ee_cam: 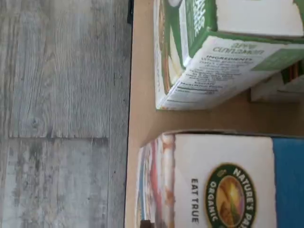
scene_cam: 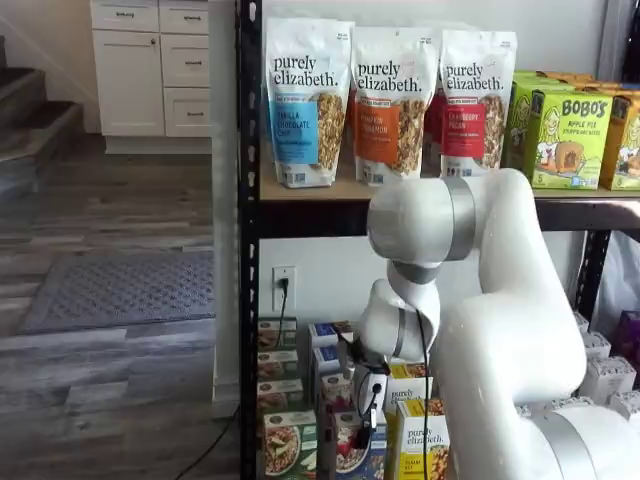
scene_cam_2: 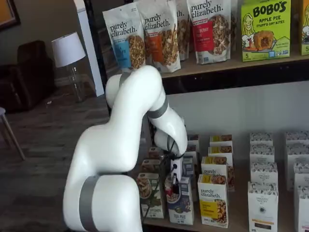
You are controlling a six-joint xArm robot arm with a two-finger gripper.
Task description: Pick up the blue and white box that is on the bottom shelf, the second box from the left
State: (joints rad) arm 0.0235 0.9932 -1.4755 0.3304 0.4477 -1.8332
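My hand (scene_cam_2: 175, 186) sits over the blue box (scene_cam_2: 179, 208); grip unclear. A slip could knock the green box (scene_cam_2: 150, 195).

The gripper (scene_cam_2: 174, 186) hides part of the blue and white box (scene_cam_2: 179, 205) just beneath it; whether its fingers clasp the box is unclear.

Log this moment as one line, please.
phase: grasping | gripper: over blue and white box, closure unclear | bottom shelf: box not lifted | neighbor: green-and-white box
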